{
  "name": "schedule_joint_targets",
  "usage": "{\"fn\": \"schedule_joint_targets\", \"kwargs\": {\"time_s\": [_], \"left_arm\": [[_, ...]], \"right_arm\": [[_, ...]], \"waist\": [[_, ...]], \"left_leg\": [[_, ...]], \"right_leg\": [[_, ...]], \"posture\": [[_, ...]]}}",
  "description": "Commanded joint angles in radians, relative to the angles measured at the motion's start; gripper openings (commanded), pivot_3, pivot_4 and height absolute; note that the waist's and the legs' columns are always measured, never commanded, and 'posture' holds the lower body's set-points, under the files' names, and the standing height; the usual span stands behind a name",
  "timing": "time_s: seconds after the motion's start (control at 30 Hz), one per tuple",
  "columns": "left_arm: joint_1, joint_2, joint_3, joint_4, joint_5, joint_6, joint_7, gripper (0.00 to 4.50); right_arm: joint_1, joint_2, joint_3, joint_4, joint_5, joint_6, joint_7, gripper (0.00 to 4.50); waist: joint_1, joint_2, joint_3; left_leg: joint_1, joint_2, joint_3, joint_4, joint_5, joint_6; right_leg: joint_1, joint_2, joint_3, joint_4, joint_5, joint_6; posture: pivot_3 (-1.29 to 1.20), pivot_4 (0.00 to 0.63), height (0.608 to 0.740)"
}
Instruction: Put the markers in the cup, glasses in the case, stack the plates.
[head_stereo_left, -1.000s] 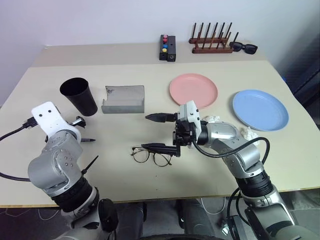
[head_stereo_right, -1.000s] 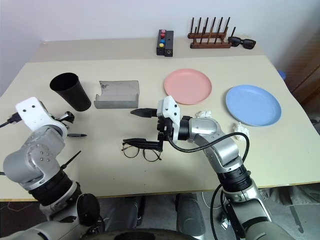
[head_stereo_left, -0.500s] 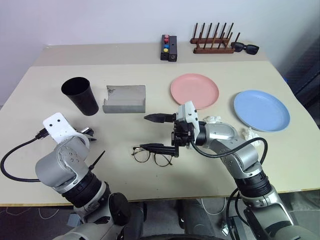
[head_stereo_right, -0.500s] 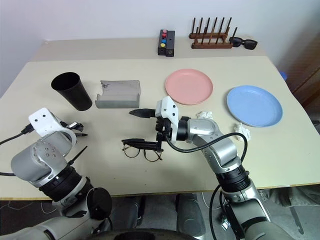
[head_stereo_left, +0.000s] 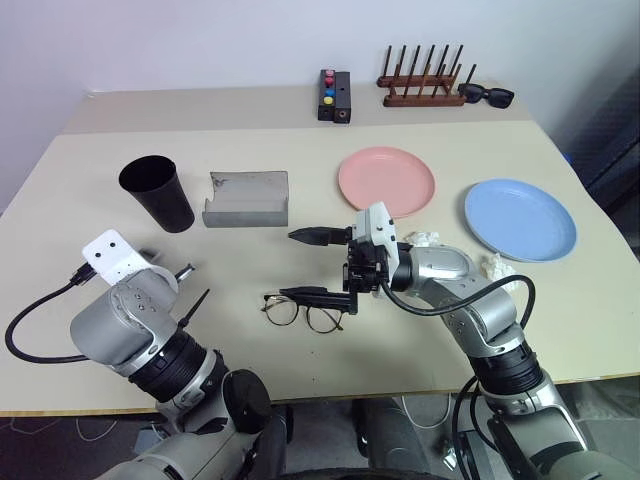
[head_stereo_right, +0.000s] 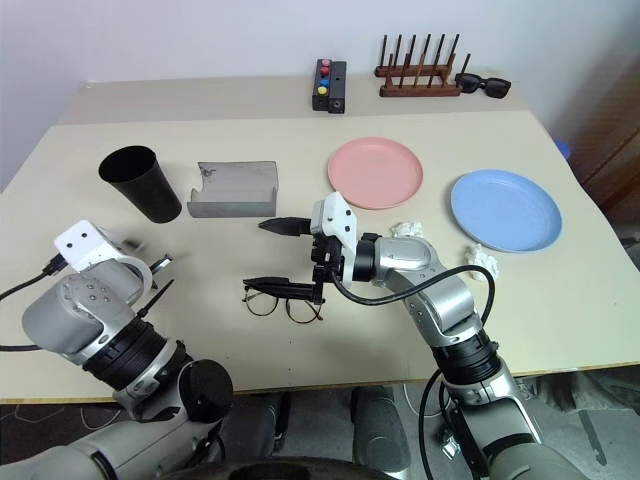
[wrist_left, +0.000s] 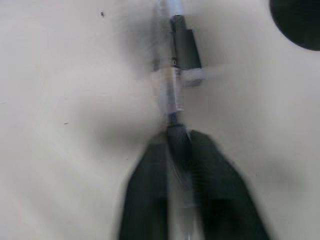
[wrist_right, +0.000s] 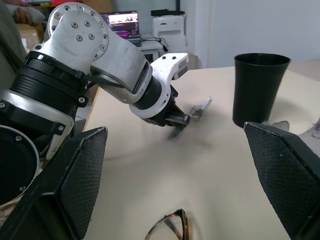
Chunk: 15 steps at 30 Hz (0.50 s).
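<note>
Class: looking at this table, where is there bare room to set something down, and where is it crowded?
Free: the near right corner in front of the blue plate, and the strip behind the cup and grey case. Crowded: around the glasses and the open right gripper.

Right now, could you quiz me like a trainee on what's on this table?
1. True or false: the pink plate is stacked on the blue plate.
2. What lies beneath the right gripper? A) the glasses B) the cup C) the case
3. Fill in: the left gripper is shut on a ____.

Key: 1 false, they lie apart. 2 A. 3 marker.
</note>
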Motion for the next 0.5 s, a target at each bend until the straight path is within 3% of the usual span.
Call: {"fn": "schedule_joint_targets", "kwargs": {"time_s": [0.03, 0.5], "left_arm": [[0.006, 0.017, 0.016, 0.008, 0.059, -0.011, 0.037, 0.07], [0.051, 0.094, 0.042, 0.056, 0.114, -0.185, 0.094, 0.07]], "right_arm": [[-0.005, 0.004, -0.009, -0.035, 0.012, -0.005, -0.003, 4.50], [-0.009, 0.007, -0.006, -0.027, 0.013, -0.005, 0.001, 4.50]], "waist": [[-0.001, 0.000, 0.000], [-0.018, 0.000, 0.000]], "left_leg": [[0.000, 0.000, 0.000, 0.000, 0.000, 0.000], [-0.001, 0.000, 0.000, 0.000, 0.000, 0.000]], "right_leg": [[0.000, 0.000, 0.000, 0.000, 0.000, 0.000], [-0.001, 0.000, 0.000, 0.000, 0.000, -0.001]], "posture": [[0.00, 0.150, 0.739], [0.00, 0.150, 0.739]]}}
